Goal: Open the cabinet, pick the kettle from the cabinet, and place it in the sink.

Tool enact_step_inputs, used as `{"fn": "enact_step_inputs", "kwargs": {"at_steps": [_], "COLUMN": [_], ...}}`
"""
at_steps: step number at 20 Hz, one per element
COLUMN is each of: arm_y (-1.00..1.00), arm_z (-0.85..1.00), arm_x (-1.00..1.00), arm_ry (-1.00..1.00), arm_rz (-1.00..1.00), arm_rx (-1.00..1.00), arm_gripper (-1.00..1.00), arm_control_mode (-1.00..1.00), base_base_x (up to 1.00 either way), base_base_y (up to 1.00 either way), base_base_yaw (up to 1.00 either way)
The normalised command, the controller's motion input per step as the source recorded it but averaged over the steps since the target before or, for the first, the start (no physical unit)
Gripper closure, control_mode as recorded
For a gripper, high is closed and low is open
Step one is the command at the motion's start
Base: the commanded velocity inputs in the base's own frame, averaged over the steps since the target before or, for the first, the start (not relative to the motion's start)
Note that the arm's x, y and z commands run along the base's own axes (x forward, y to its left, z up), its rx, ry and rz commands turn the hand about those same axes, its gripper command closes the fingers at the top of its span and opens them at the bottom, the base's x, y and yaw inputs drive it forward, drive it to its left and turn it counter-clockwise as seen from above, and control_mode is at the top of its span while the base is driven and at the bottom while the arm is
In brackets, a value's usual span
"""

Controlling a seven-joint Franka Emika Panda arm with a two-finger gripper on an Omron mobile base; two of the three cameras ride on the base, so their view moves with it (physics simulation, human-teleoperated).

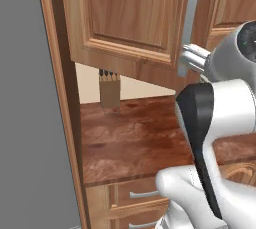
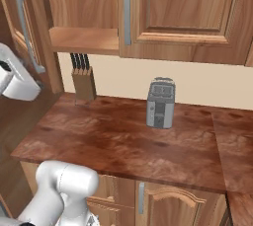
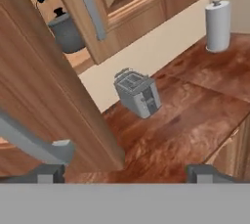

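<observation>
Up-left of pincer (image 3: 124,174): kettle (image 3: 63,28).

Toaster (image 2: 161,102), knife block (image 2: 84,83) on countertop (image 2: 123,141).

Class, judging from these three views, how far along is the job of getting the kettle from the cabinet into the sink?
Done: the cabinet's left door stands swung open, exposing the shelf. In hand: nothing; the hand is open beside that door's handle. Left: the kettle sits on the shelf, ungrasped, so reaching in, lifting it out and placing it in the sink all remain.
</observation>
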Motion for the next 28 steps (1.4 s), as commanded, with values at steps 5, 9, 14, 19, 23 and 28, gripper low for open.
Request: {"fn": "enact_step_inputs", "kwargs": {"at_steps": [5, 9, 14, 19, 23, 28], "arm_y": [-0.39, -0.35, -0.16, -0.15, -0.02, -0.03], "arm_z": [0.16, 0.11, 0.08, 0.00, -0.10, -0.05], "arm_x": [-0.14, 0.00, 0.21, 0.31, 0.49, 0.47], "arm_ry": [-0.07, -0.05, 0.00, 0.00, 0.06, 0.09], "arm_rz": [0.20, 0.18, 0.17, 0.15, 0.07, 0.09], "arm_rx": [0.36, 0.38, 0.35, 0.38, 0.36, 0.37], "arm_gripper": [-1.00, -1.00, -1.00, -1.00, -1.00, -1.00], "arm_control_mode": [-1.00, -1.00, -1.00, -1.00, -1.00, -1.00], "base_base_x": [0.00, 0.00, 0.00, 0.00, 0.00, 0.00], "base_base_y": [0.00, 0.00, 0.00, 0.00, 0.00, 0.00], "base_base_yaw": [0.00, 0.00, 0.00, 0.00, 0.00, 0.00]}}
